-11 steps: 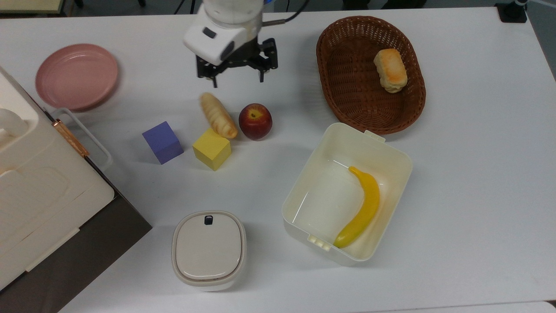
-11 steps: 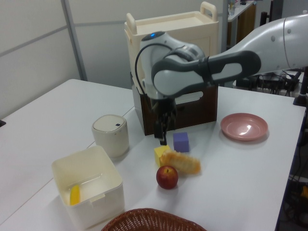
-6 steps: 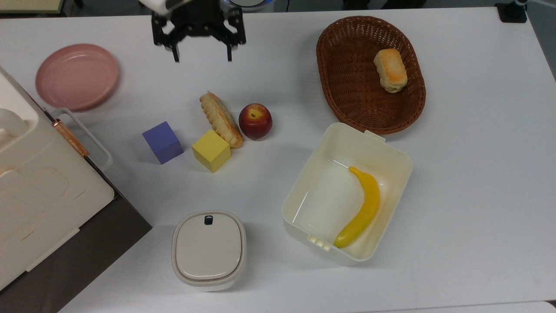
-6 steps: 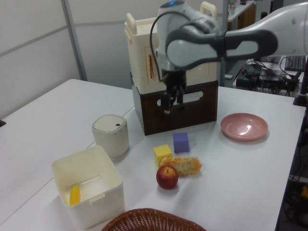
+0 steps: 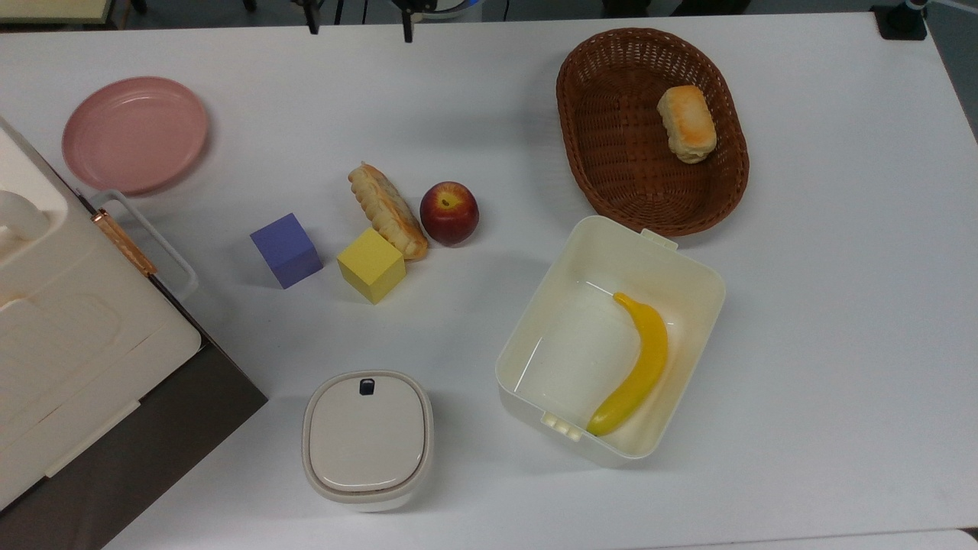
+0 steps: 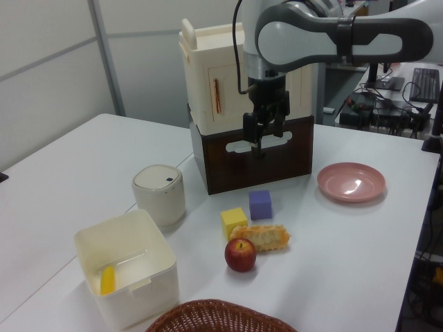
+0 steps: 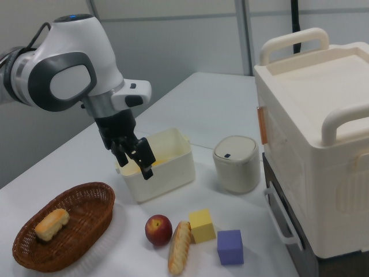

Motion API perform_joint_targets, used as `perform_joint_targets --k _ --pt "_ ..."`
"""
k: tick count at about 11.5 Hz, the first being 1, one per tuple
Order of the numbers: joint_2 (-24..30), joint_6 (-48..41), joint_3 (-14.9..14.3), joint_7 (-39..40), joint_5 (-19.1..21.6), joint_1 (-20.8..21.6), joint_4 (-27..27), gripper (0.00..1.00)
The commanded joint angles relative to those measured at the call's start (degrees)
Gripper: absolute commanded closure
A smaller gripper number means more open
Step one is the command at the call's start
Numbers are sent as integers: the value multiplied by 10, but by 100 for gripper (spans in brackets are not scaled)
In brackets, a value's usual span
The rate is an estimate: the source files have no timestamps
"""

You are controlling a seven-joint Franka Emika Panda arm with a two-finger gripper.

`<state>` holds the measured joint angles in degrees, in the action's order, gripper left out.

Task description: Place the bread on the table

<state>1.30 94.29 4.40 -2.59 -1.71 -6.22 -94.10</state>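
Observation:
The bread, a long ridged loaf with orange and cream stripes, lies flat on the white table. It sits between the yellow cube and the apple, with its near end against the cube. The same bread lies alone, with nothing gripping it. My gripper is at the top view's upper edge, well away from the loaf, fingers spread wide. It hangs high above the table, open and empty.
A wicker basket holds a short bun. A cream box holds a banana. A lidded container, a purple cube, a pink plate and a large cream case stand around.
My gripper has risen and drawn back toward the top view's upper edge, staying open. The bread has settled still on the table against the yellow cube.

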Motion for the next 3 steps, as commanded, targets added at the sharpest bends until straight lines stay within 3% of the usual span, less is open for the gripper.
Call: perform_joint_targets --k 1,3 --pt "5 -14 -5 -23 7 19 3 0" --pt "4 -13 -4 -19 7 19 3 0"
